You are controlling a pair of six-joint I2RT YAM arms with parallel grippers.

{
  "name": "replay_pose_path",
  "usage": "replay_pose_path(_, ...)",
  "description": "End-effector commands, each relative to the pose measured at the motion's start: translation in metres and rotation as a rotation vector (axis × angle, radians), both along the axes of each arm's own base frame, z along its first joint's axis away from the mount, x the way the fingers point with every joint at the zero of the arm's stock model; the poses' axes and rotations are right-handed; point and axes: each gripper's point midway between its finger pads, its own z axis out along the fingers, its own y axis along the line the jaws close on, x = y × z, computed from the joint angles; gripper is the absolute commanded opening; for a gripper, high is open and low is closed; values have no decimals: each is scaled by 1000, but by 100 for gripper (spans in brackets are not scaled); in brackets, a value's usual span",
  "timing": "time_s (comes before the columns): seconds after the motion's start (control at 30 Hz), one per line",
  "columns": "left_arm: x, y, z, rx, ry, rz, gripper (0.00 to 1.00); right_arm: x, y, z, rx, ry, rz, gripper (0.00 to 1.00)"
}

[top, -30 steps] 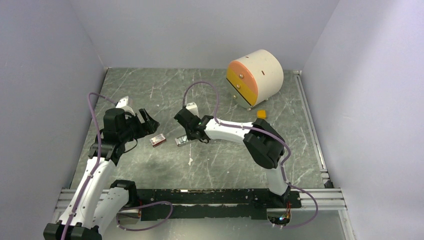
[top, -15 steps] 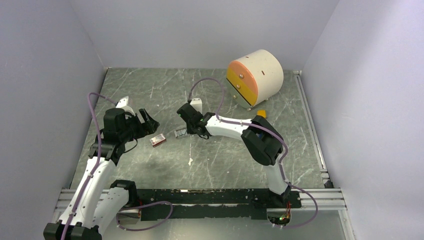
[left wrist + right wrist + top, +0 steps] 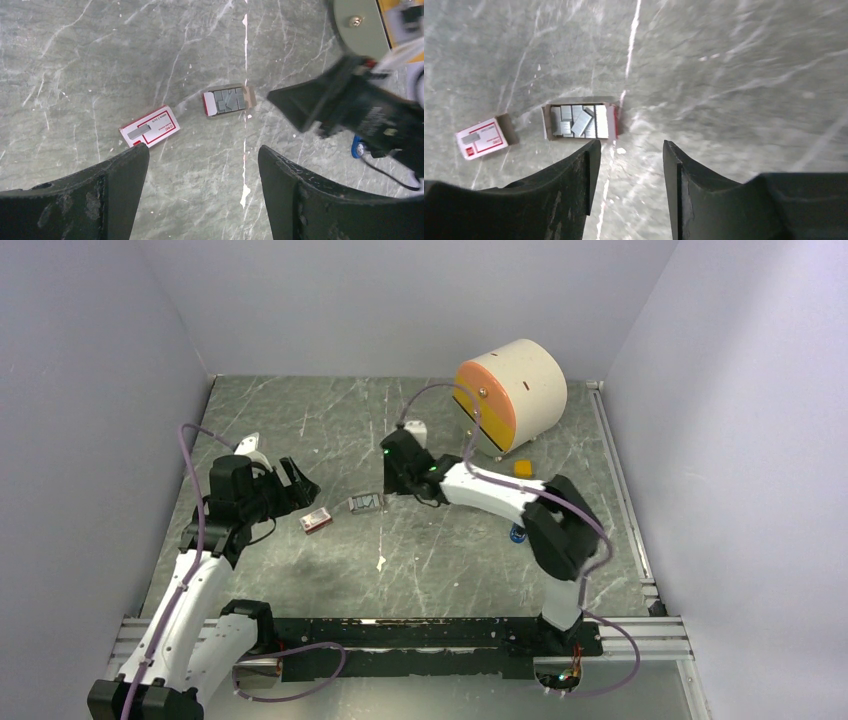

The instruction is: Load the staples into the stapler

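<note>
Top external view: two white robot arms reach over a grey marbled surface [image 3: 300,420], with a small open cardboard tray [image 3: 365,503] lying between them. The staples [image 3: 580,121] sit inside that tray as dark-grey strips, one of them lying askew across the rest. The tray's red-and-white sleeve [image 3: 150,133] lies just beside the tray, on the left arm's side.

The right tool [image 3: 630,145] is just beyond the tray's right end, moving quickly away to the right, fingers apart and holding nothing. The left tool [image 3: 202,150] hangs farther from the tray, above the sleeve, fingers wide apart and also empty.

The step in hand looks like moving the right arm from the tray toward the stapler. The next move probably calls for the right tool to go on over to the stapler on the right.

The stapler [image 3: 517,533] is well away from the tray on the right arm's side, showing only as a small patch of bright blue under that arm. Most of it is hidden, so I cannot tell whether it is open for loading.
</note>
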Motion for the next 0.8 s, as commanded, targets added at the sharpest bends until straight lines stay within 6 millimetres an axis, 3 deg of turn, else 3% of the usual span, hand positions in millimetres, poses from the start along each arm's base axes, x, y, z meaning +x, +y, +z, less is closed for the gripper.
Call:
replay_pose_path(0.0,-1,-7,3,-18,-13,-46,85,12,-46,58,5,-127,10,56)
replay_pose_path(0.17,-1,-12,2,-31,-12,-75,85,4,-123,71,-209,-220,-37,79)
replay_pose_path(0.37,-2,-16,3,-39,-9,-99,86,-9,-190,82,-338,-246,-154,83)
replay_pose_path(0.6,-1,-19,0,-48,0,-117,87,-16,-229,60,-398,-203,-187,82)
replay_pose_path(0.77,-1,-19,-2,-48,6,-117,87,-3,-222,49,-378,-188,-105,81)
